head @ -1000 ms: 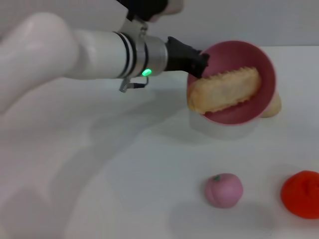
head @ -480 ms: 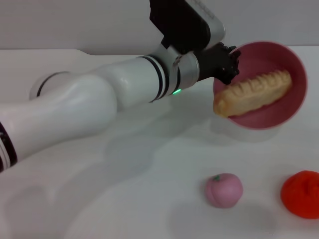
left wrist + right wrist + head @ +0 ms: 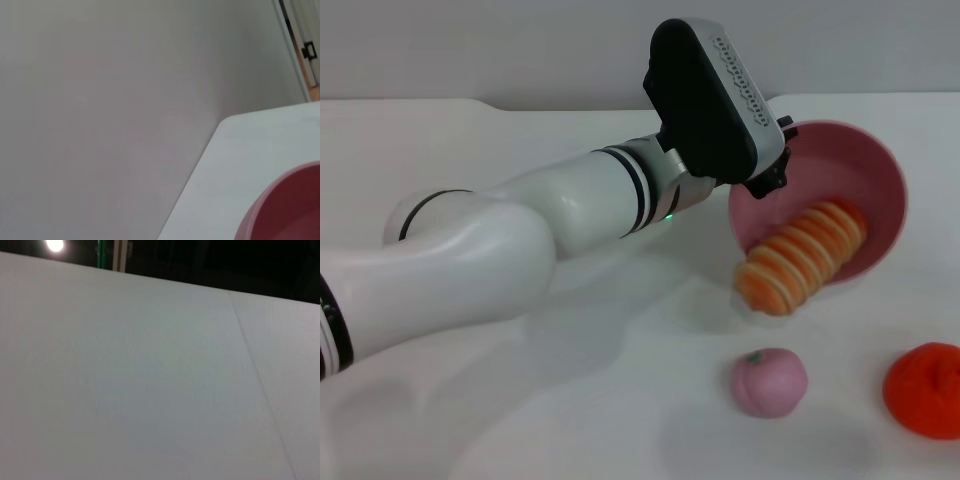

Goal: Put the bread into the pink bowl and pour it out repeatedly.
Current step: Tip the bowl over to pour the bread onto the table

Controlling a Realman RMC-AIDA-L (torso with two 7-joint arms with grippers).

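White bench (image 3: 520,420) under a pale wall. The bread (image 3: 802,256), orange-and-cream ridges up, lay mostly in the tipped pink bowl (image 3: 880,190), one end over the rim: a pour not yet complete, judging by position. The left tool (image 3: 772,182) gripped the bowl's rim. Right tool unseen.

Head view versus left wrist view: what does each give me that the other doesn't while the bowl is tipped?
Head view only: the bread sliding out over the lip of the tipped bowl, the left end effector at the bowl's rim, plus a pink ball and an orange ball nearer the robot. Left wrist view only: a door edge. Both: the wall, the bowl and the white table.
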